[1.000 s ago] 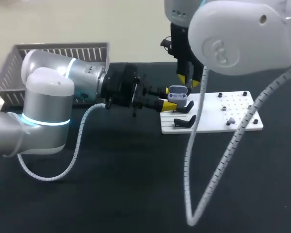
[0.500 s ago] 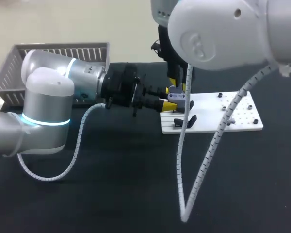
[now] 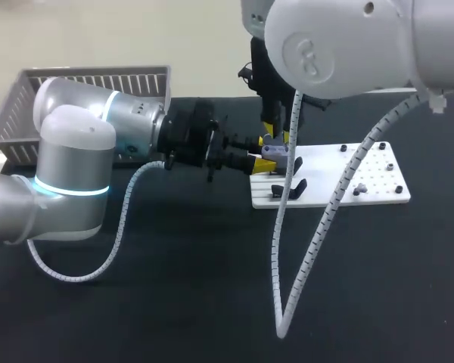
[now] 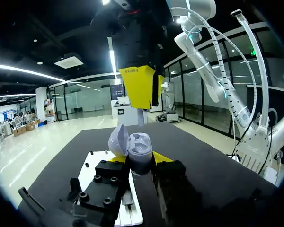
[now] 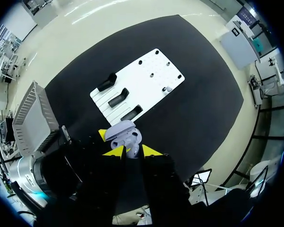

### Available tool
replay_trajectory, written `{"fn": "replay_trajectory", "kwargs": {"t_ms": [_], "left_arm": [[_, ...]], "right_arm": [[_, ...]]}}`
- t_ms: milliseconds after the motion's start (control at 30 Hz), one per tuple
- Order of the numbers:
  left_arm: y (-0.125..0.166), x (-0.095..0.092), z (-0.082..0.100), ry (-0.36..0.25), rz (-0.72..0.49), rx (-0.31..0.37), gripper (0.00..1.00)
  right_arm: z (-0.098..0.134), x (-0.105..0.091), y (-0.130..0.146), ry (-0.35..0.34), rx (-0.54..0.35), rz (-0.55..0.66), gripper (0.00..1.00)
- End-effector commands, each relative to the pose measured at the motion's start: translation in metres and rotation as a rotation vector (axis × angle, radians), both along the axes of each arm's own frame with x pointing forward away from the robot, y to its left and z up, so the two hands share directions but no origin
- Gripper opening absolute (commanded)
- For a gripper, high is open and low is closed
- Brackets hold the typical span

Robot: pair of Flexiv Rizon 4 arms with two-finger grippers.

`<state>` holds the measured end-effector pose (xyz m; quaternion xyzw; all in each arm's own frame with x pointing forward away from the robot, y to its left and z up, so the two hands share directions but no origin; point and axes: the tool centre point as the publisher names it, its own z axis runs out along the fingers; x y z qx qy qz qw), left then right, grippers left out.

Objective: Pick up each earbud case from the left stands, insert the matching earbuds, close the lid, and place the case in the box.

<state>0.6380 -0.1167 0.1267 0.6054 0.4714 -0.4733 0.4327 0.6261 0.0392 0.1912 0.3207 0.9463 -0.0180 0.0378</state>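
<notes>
The lavender-grey earbud case [image 4: 135,152] is smooth moulded plastic with a soft satin sheen, open lid included. The small pale grey earbud [image 4: 140,118] looks like the same smooth plastic. The right gripper [image 5: 131,151] has fingertips [image 4: 138,87] of matt bright yellow plastic. The black table top [image 3: 174,295] is matt and reads as a cloth-like mat. The flat white perforated board [image 3: 378,185] is smooth, faintly glossy plastic; its black stands [image 3: 289,189] are dull plastic. The grey slatted basket [image 3: 30,98] is matt plastic. The right arm's white shell [image 3: 348,45] is glossy; the left arm's silver casing [image 3: 129,121] has a satin metallic finish. The white ribbed cable hose [image 3: 321,231] is corrugated plastic.
</notes>
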Motion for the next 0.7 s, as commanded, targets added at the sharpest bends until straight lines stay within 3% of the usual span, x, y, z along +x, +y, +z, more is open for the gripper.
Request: {"fn": "replay_trajectory", "kwargs": {"t_ms": [33,700], "left_arm": [[0.0,0.0,-0.001,-0.001,0.001,-0.002,0.0],[0.0,0.0,-0.001,-0.001,0.001,-0.002,0.0]], "right_arm": [[-0.002,0.001,0.0,0.002,0.005,-0.002,0.0],[-0.014,0.008,-0.008,0.014,0.017,-0.022,0.0]]}}
